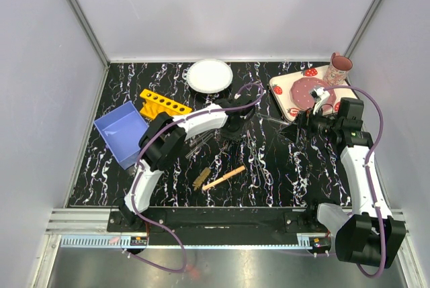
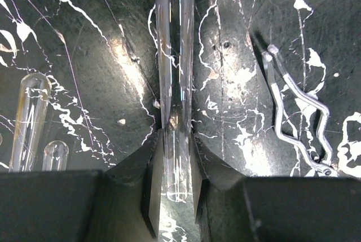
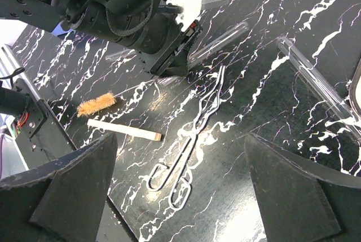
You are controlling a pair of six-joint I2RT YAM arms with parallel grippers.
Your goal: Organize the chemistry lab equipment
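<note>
Grey walls (image 1: 235, 6), black table (image 1: 269, 180); left pincer (image 2: 177, 140) grips tube (image 2: 177, 180).

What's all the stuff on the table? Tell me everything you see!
round white plate: one, white, far middle
yellow rack with round holes: one, yellow, far left
blue plastic bin: one, blue, left edge
strawberry-printed tray: one, cream and red, far right
pink cup: one, pink, at the tray's far corner
clear glass tubes: at least three, clear, mid-table
bent wire tongs: one, silvery, beside the tubes
brown bristle brush: one, brown, near middle
pale wooden stick: one, pale, beside the brush
left gripper: one, black, closed around one tube
right gripper: one, black, open above the tongs
</note>
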